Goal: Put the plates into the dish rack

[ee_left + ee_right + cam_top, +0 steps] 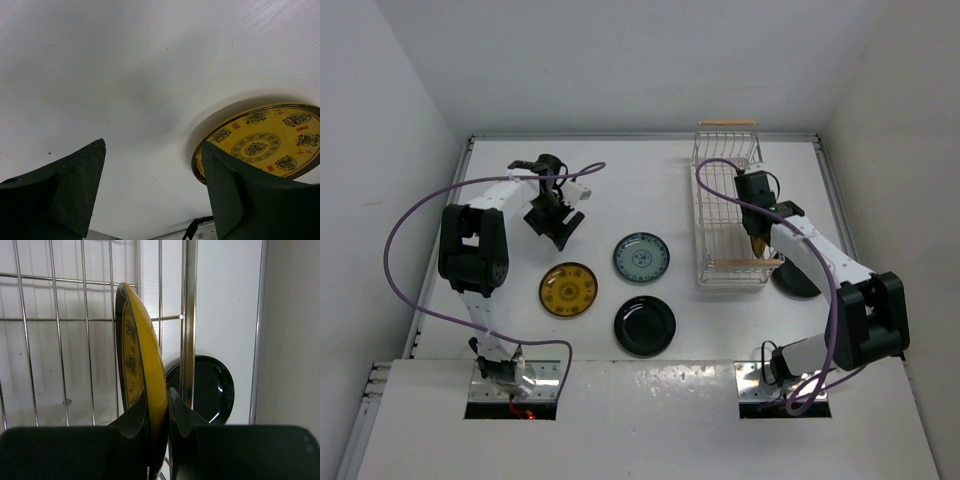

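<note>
The white table (650, 180) carries everything. The dish rack (701, 205) lies on its right half, long sides running away from the arms, with a wooden handle at the far end (727, 124) and another at the near end (745, 263).

The right arm (840, 290) reaches forward into the near end of the rack. The left arm (470, 240) stretches over the left half of the table.

Three plates lie flat in the middle, apart from one another: the flat yellow plate (568, 290), the blue plate (641, 257) to its right and slightly farther back, and the front black plate (644, 325) nearest the arms. A second black plate (798, 280) lies on the table just beside the rack's near right corner, partly hidden under the right arm.

The right gripper (167, 400) is clamped on the rim of the held yellow plate (140, 365), which stands upright on edge among the rack's wires. Whether its lower edge touches the wires cannot be told.

The left gripper (152, 150) hangs with its fingers (80, 185) spread wide and nothing between them, above bare table, the flat yellow plate nearby.
</note>
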You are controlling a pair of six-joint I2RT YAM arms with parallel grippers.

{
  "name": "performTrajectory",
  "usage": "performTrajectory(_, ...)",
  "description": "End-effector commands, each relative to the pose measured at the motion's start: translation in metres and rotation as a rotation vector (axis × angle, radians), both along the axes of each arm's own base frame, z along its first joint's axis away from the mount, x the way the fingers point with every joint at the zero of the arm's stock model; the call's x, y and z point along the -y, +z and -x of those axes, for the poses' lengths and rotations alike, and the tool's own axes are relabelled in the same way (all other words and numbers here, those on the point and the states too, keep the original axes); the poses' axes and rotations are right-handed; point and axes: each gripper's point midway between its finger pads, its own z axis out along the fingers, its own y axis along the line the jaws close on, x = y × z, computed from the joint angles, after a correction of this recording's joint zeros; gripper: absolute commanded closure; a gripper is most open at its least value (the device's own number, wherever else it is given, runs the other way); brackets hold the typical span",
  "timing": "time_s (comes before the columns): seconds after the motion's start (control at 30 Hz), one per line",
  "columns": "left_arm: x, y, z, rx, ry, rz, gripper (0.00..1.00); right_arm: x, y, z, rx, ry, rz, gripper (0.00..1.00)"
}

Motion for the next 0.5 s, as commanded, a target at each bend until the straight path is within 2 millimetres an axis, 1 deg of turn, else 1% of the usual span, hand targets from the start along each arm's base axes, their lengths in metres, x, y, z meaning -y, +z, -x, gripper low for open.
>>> performTrajectory(0.0, -0.004, 0.007, -0.008, 0.028, 0.018, 0.003, 0.19, -0.005, -0.002, -0.011, 0.022, 0.016, -0.018, 1.0)
performTrajectory(0.03, -0.004, 0.007, -0.008, 0.028, 0.018, 0.003, 0.19, -0.004, -0.003, -0.011, 0.016, 0.012, -0.014, 0.98)
performTrajectory(0.07, -0.004, 0.007, -0.008, 0.028, 0.018, 0.003, 0.19, -0.005, -0.003, -0.011, 0.016, 0.015, -0.014, 0.93)
performTrajectory(0.1, -0.004, 0.007, -0.008, 0.028, 0.018, 0.003, 0.19, -0.004, -0.004, -0.011, 0.01, 0.015, -0.01, 0.85)
performTrajectory(0.13, -0.004, 0.007, -0.008, 0.028, 0.018, 0.003, 0.19, -0.004, -0.005, -0.009, 0.004, 0.018, -0.005, 0.65)
performTrajectory(0.2, -0.004, 0.004, -0.007, 0.019, 0.018, 0.002, 0.19, -0.003, -0.003, -0.009, -0.001, 0.018, -0.002, 0.55)
performTrajectory(0.27, -0.004, 0.006, -0.01, 0.028, 0.018, 0.003, 0.19, -0.004, 0.003, -0.011, 0.01, 0.019, -0.004, 0.47)
performTrajectory(0.37, -0.004, 0.006, -0.01, 0.028, 0.018, 0.003, 0.19, -0.005, 0.018, -0.016, 0.046, 0.026, -0.013, 0.44)
performTrajectory(0.4, -0.004, 0.006, -0.01, 0.028, 0.018, 0.003, 0.19, -0.008, 0.031, -0.021, 0.08, 0.031, -0.022, 0.43)
performTrajectory(0.43, -0.004, 0.003, -0.009, 0.019, 0.018, 0.002, 0.19, -0.007, 0.036, -0.022, 0.088, 0.03, -0.027, 0.42)
performTrajectory(0.47, -0.004, 0.005, -0.01, 0.019, 0.018, 0.002, 0.19, -0.008, 0.041, -0.021, 0.09, 0.032, -0.031, 0.39)
